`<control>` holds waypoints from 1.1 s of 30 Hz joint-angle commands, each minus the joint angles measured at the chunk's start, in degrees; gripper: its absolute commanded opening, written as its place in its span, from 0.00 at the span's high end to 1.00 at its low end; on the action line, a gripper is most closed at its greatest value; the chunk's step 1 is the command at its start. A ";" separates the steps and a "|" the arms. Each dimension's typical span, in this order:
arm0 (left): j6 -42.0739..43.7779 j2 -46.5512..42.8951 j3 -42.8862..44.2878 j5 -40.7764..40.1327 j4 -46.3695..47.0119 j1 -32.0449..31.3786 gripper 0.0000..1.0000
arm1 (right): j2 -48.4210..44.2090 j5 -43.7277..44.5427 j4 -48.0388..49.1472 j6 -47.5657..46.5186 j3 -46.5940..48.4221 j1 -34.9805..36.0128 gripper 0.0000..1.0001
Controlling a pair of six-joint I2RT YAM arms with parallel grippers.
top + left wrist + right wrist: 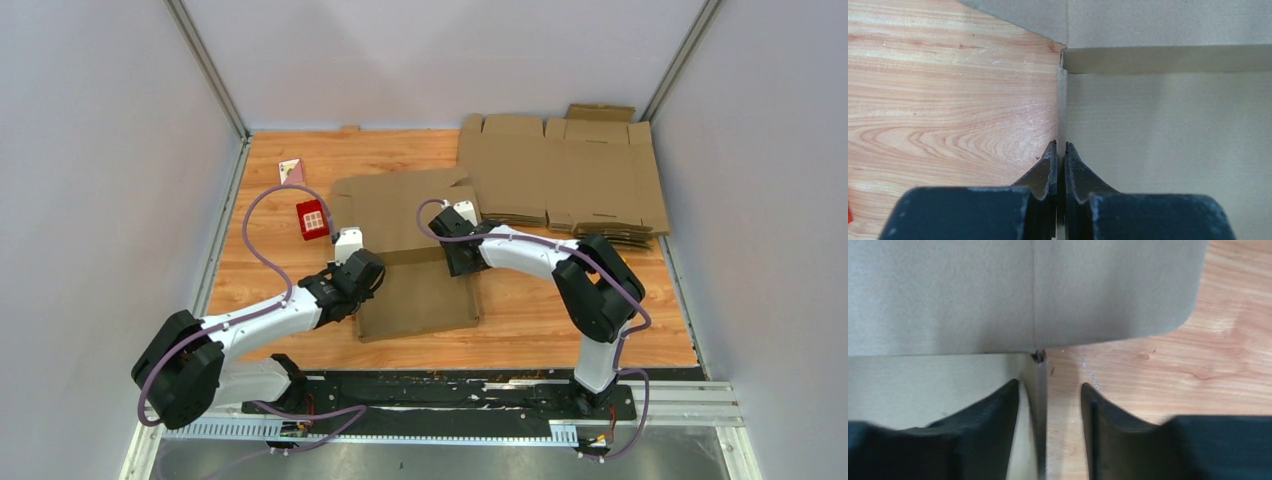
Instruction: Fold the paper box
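The paper box [410,250] is a brown cardboard sheet lying mid-table, partly folded, with thin side walls standing up. My left gripper [358,268] is at its left edge. In the left wrist view the gripper [1060,150] is shut on the upright left wall [1062,107], with the box floor [1168,130] to the right. My right gripper [462,255] is at the box's right edge. In the right wrist view this gripper [1049,387] is open and straddles the upright right wall [1038,385]. That wall is close to the left finger, with a gap to the right finger.
A pile of flat cardboard sheets [565,175] lies at the back right. A small red box [313,220] and a small card [291,171] sit left of the paper box. Grey walls enclose the wooden table [560,310] on three sides.
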 commanded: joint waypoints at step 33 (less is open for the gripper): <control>11.36 -16.18 11.62 2.74 -5.20 2.59 0.00 | -25.37 -8.49 11.19 -1.41 -3.90 -7.97 0.11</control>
